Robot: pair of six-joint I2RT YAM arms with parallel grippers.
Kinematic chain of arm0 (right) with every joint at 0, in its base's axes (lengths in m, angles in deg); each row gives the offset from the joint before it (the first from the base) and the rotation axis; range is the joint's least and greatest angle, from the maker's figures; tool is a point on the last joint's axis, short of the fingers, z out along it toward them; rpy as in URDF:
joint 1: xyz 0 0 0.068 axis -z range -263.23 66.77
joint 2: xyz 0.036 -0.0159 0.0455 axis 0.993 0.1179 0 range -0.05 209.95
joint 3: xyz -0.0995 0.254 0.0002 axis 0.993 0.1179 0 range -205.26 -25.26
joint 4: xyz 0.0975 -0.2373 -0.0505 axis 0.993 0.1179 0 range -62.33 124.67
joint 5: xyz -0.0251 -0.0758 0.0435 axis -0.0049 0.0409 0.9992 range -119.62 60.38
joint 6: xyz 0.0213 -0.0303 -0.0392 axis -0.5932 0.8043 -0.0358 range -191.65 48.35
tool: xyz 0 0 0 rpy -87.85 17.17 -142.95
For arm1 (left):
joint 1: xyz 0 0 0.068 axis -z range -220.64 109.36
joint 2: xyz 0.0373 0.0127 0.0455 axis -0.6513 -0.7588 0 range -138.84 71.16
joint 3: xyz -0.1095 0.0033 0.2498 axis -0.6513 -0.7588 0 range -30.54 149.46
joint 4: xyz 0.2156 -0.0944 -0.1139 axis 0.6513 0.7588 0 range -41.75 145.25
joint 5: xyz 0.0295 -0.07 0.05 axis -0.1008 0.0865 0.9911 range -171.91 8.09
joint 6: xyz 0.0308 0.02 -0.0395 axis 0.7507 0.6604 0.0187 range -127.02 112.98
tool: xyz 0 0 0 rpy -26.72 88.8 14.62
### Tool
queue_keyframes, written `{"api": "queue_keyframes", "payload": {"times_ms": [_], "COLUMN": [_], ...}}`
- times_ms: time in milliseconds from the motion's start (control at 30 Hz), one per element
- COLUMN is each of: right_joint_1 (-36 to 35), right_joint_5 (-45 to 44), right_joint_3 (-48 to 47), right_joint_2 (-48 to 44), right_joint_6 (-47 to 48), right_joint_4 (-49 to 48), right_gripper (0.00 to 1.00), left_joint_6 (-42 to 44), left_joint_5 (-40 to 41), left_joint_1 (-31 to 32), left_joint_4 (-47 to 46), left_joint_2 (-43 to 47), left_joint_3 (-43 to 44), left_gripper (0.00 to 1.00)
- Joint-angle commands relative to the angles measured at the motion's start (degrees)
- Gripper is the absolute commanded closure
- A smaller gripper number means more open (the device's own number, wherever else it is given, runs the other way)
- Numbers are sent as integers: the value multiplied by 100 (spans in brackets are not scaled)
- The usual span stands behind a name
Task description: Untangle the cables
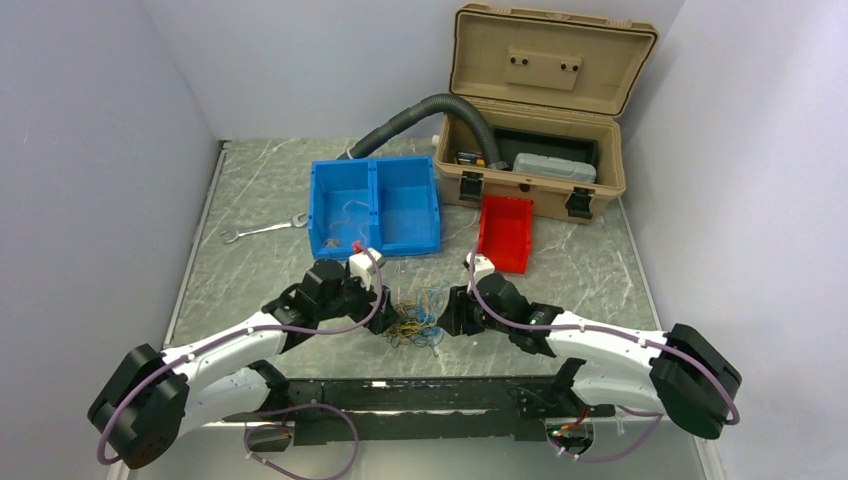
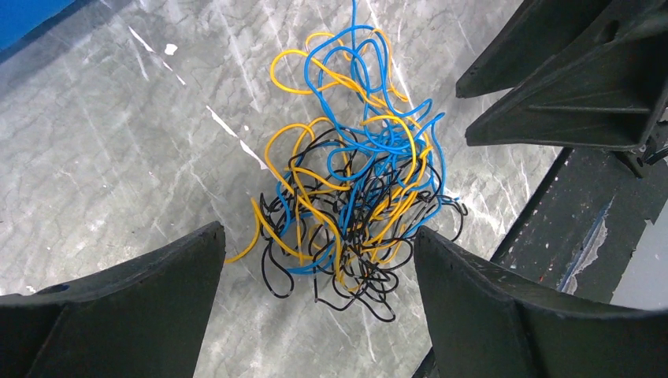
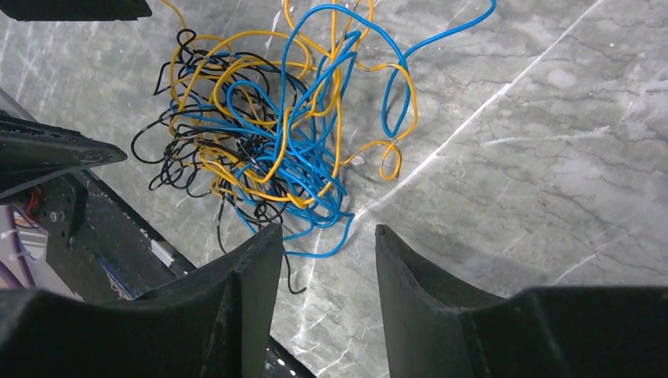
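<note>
**Top view.** The cables [image 1: 415, 322] lie in one loose tangle on the bench [image 1: 250, 280], on the near side of the blue bin [image 1: 400, 243]. They sit between my left hand [image 1: 388, 325] and my right hand [image 1: 447, 318]. From here single strands cannot be separated; only yellow, blue and dark threads register. My wrists mask the fingertips, so finger spacing cannot be read in this view.

**Left wrist view.** The tangle is a rounded knot of thin, glossy, round-section wire. Blue loops lie on top, yellow runs through the middle, and black curls sit at the edge nearest me. One blue strand is cut off by the top of the frame. My left hand is released: its matt black fingers [image 2: 157, 299] stand wide apart on either side of the knot. Whether the right-side finger touches the nearest black loops cannot be confirmed. Only a blurred sliver of the blue bin shows, at the upper left. The bench surface is grey, marble-veined and faintly reflective.

**Right wrist view.** My right hand is also released. Its fingers [image 3: 244, 291] stand apart, closer together than the left pair, with bare bench between them and nothing gripped. A blue loop lies just beyond the left-side fingertip. Yellow and blue strands are cut off by the top edge. The blue bin is out of frame.
</note>
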Motion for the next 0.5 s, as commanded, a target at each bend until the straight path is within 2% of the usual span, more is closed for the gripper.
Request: {"api": "queue_keyframes", "payload": {"times_ms": [0, 467], "right_joint_1": [-108, -216], "right_joint_5": [-188, -383], "right_joint_3": [-298, -347], "right_joint_2": [150, 721], "right_joint_6": [185, 221], "right_joint_4": [-342, -544], "right_gripper": [51, 58], "left_joint_6": [4, 41], "left_joint_5": [-260, -561], "left_joint_1": [25, 35], "left_joint_4": [-481, -351], "left_joint_2": [34, -885], "left_joint_3": [-90, 265], "left_gripper": [9, 28]}}
